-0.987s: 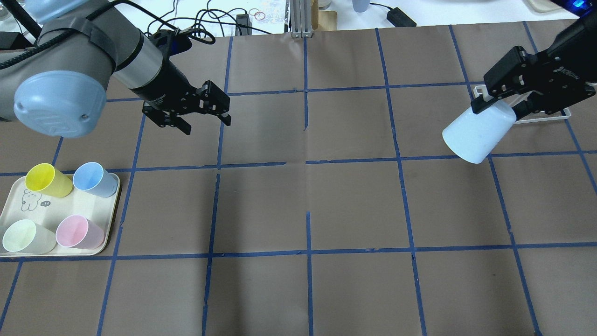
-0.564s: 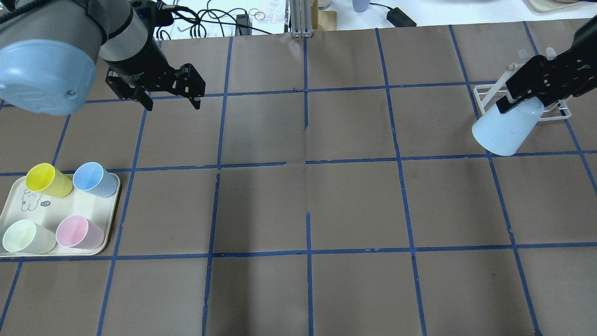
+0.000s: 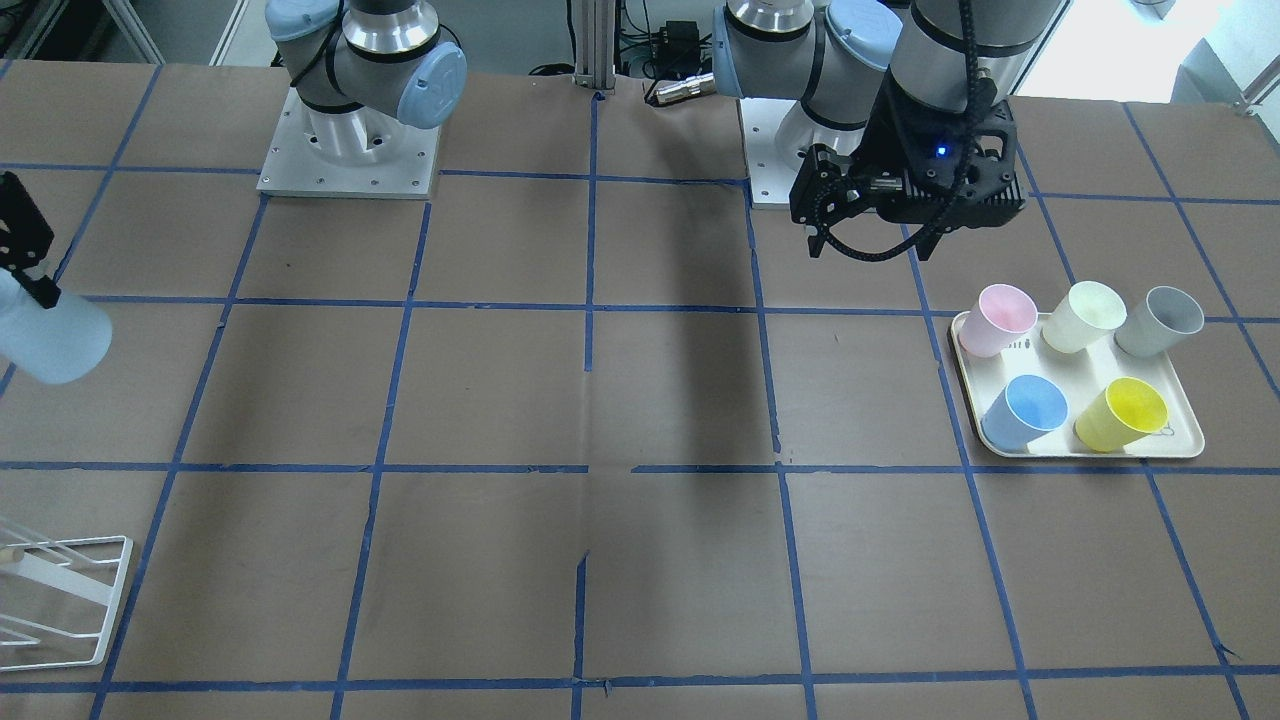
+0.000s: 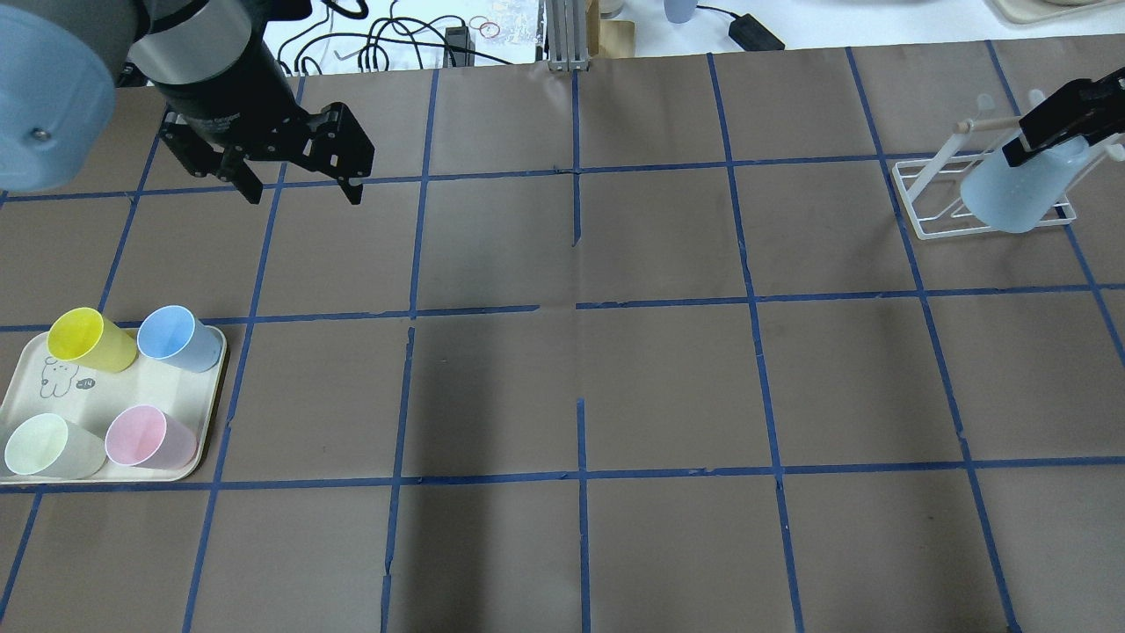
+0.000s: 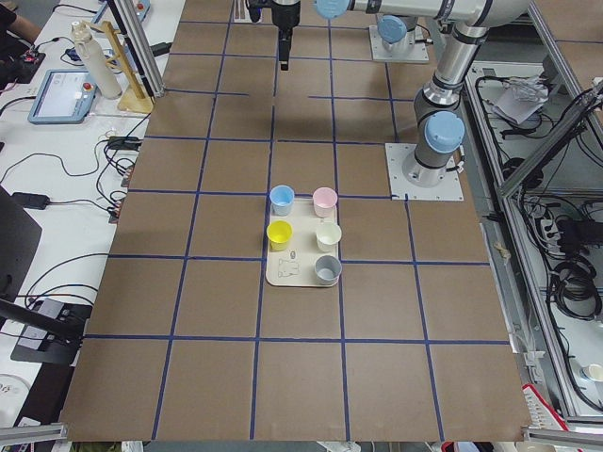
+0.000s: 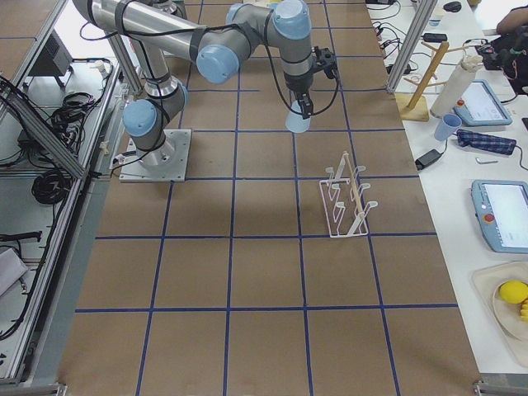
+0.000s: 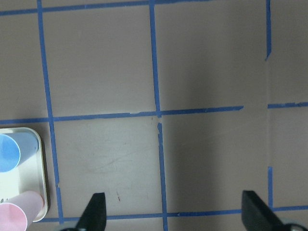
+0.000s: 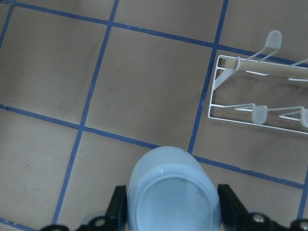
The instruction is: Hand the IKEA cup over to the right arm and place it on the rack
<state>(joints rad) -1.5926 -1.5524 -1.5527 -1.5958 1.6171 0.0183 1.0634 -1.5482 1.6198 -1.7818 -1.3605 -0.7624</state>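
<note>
My right gripper (image 4: 1030, 148) is shut on the IKEA cup (image 4: 1011, 195), a pale light-blue tumbler held in the air with its mouth pointing down. In the right wrist view the cup's base (image 8: 172, 195) sits between the two fingers. The white wire rack (image 4: 923, 189) stands at the far right of the table. In the right wrist view the rack (image 8: 226, 89) lies ahead and to the right, apart from the cup. The front-facing view shows the cup (image 3: 50, 338) well short of the rack (image 3: 70, 600). My left gripper (image 4: 301, 193) is open and empty, high over the far left.
A cream tray (image 4: 88, 396) at the near left holds yellow (image 4: 88, 338), deeper blue (image 4: 180, 338), pale green (image 4: 48, 447) and pink (image 4: 149, 437) cups. A grey cup (image 3: 1160, 320) stands on it too. Cables and clutter lie beyond the table's far edge.
My right gripper has carried the cup to the right and farther back, up to the rack's side. My left gripper has drawn back to the left, still open.
</note>
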